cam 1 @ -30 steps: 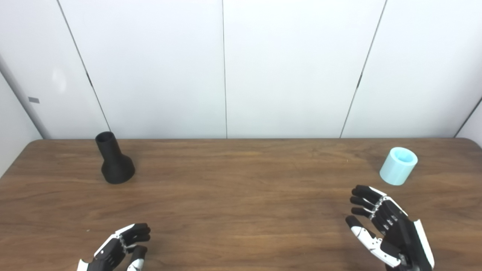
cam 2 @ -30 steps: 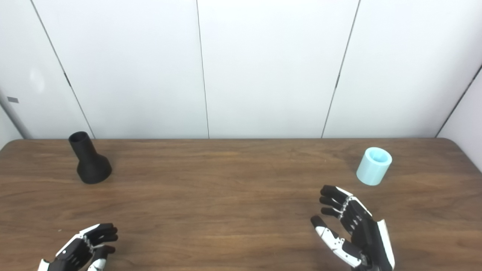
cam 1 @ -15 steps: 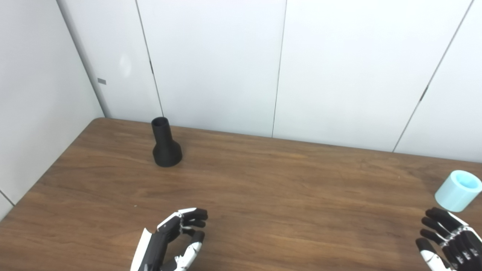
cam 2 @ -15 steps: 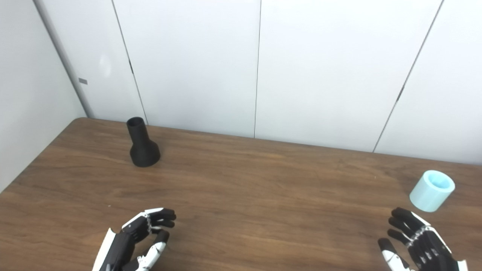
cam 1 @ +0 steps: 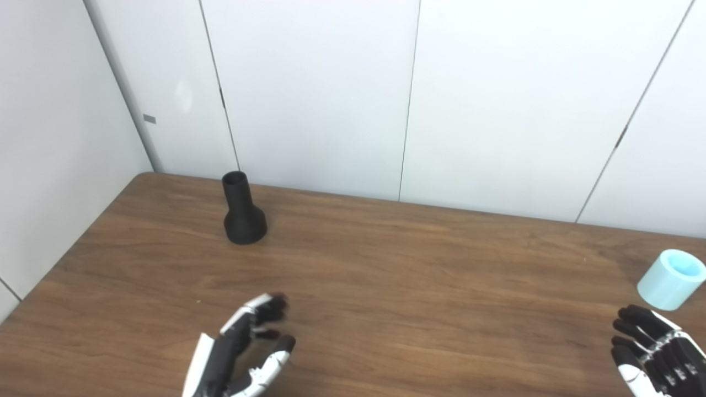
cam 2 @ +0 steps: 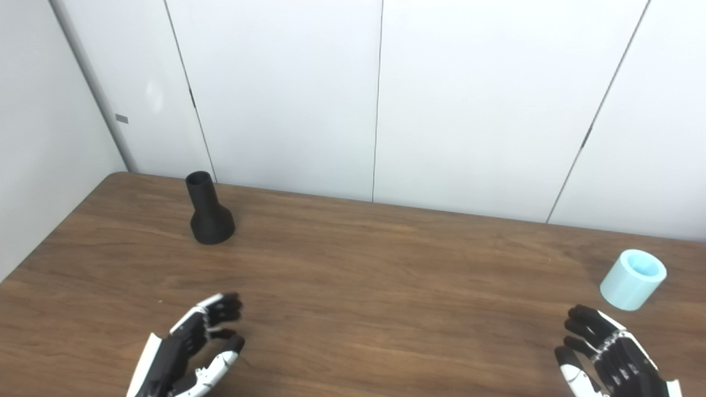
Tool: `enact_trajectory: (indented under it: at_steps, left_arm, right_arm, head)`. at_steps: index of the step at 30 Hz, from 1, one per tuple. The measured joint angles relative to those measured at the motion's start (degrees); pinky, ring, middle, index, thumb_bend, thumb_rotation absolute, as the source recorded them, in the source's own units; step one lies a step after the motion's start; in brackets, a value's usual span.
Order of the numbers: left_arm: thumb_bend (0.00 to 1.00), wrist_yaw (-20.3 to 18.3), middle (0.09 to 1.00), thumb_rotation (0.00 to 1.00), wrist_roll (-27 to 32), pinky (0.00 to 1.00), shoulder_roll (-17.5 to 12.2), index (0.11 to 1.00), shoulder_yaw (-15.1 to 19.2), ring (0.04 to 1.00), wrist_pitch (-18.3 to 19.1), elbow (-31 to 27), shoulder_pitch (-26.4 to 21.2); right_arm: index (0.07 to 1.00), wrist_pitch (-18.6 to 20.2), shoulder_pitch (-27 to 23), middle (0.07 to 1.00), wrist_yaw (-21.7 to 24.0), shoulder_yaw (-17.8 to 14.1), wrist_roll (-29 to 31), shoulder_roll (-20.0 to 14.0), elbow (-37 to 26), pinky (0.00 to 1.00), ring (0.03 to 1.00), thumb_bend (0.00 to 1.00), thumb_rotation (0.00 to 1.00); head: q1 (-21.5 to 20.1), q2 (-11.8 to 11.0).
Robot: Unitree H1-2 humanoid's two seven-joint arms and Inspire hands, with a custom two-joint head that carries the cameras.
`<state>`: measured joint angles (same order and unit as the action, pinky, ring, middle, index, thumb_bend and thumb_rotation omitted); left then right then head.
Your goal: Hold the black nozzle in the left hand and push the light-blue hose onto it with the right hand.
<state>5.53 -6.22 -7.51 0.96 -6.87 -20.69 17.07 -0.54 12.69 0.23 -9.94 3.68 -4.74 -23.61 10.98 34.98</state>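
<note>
Reaching was the step we judged in hand: our left hand [cam 1: 242, 353], open and empty, lay well short of the upright black nozzle [cam 1: 242, 212] with its flared base near the wall, next needing a forward reach, while our open, empty right hand [cam 2: 612, 358] sat near the stubby light-blue hose [cam 2: 632, 279].

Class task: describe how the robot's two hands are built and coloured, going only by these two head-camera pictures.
The left hand and right hand match: black segmented fingers, silvery metal at the knuckles, a white plate along the back and a white thumb with a black tip. No cables, sleeves or markings are visible; the arms are out of frame.
</note>
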Motion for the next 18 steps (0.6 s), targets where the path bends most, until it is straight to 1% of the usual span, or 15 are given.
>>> enact_trajectory:
  at_steps: [1, 3, 5, 6, 8, 9, 11, 13, 15, 16, 18]
  left_arm:
    - [0.8, 0.32, 0.945, 0.34, 0.88, 0.95, -0.12, 0.964, 0.75, 0.957, 0.13, 0.37, -0.47]
    - [0.87, 0.71, 0.974, 0.37, 0.78, 0.93, -0.56, 0.993, 2.16, 0.972, 0.65, 2.13, -2.48]
    - [0.9, 0.97, 0.994, 0.36, -0.43, 0.87, -1.07, 0.999, 3.96, 0.96, 3.93, 2.66, -5.47]
    - [0.91, 1.04, 0.998, 0.37, -1.01, 0.87, -1.17, 1.0, 5.07, 0.96, 5.62, 2.61, -7.62]
    - [0.92, 0.77, 1.0, 0.39, -1.87, 0.94, -2.15, 1.0, 6.27, 0.986, 9.04, 2.55, -11.25]
    - [0.93, 0.27, 1.0, 0.41, -2.63, 0.97, -3.2, 1.0, 6.53, 0.995, 9.92, 2.72, -12.77]
    - [0.95, -0.33, 1.0, 0.42, -3.31, 0.99, -5.72, 1.0, 7.26, 0.999, 10.76, 4.36, -14.88]
    - [0.98, -0.79, 1.0, 0.42, -3.57, 1.0, -7.43, 1.0, 8.56, 1.0, 11.88, 6.09, -16.04]
    - [1.0, -1.12, 1.0, 0.44, -3.59, 1.0, -8.24, 1.0, 9.1, 1.0, 13.32, 7.44, -16.65]
    - [1.0, -1.23, 1.0, 0.46, -3.8, 1.0, -8.44, 1.0, 9.12, 1.0, 13.86, 8.4, -17.04]
    - [1.0, -1.5, 0.999, 0.49, -5.33, 0.96, -9.12, 1.0, 9.0, 0.995, 16.06, 10.08, -17.75]
  right_arm:
    - [0.7, 0.07, 0.0, 0.755, 0.0, -0.02, 0.09, -0.01, 0.0, 0.69, 0.755, 0.24, 0.23]
    - [0.7, 0.08, -0.02, 0.751, 0.07, -0.19, 0.54, -0.1, 0.01, 0.67, 0.749, 0.23, 0.19]
    - [0.692, 0.12, -0.05, 0.743, 0.23, -0.43, 1.09, -0.34, 0.01, 0.66, 0.74, 0.22, 0.18]
    - [0.688, 0.2, -0.05, 0.74, 0.26, -0.59, 1.28, -0.41, 0.02, 0.66, 0.736, 0.22, 0.17]
    - [0.684, 0.51, -0.08, 0.738, 0.3, -0.67, 1.45, -0.51, 0.02, 0.65, 0.734, 0.21, 0.15]
    - [0.684, 0.64, -0.13, 0.735, 0.38, -0.69, 1.51, -0.56, 0.02, 0.65, 0.73, 0.2, 0.14]
    - [0.683, 0.73, -0.17, 0.732, 0.51, -0.79, 1.58, -0.63, 0.03, 0.65, 0.728, 0.2, 0.14]
    - [0.68, 0.78, -0.19, 0.73, 0.58, -1.0, 1.75, -0.8, 0.07, 0.66, 0.728, 0.2, 0.14]
    - [0.678, 0.81, -0.15, 0.728, 0.62, -1.15, 2.04, -1.21, 0.09, 0.66, 0.729, 0.2, 0.14]
    - [0.677, 0.97, -0.02, 0.729, 0.63, -1.26, 2.24, -1.45, 0.15, 0.66, 0.73, 0.21, 0.16]
    - [0.681, 1.46, -0.04, 0.734, 0.71, -1.24, 2.43, -1.71, 0.19, 0.65, 0.732, 0.21, 0.17]
  head:
    - [0.35, -0.18]
    - [0.88, -0.53]
    - [1.23, -0.79]
    - [1.41, -0.79]
    - [1.94, -0.97]
    - [2.11, -1.06]
    - [2.46, -1.06]
    - [2.73, -1.14]
    - [3.34, -1.14]
    - [4.74, -1.32]
    - [5.89, -1.41]
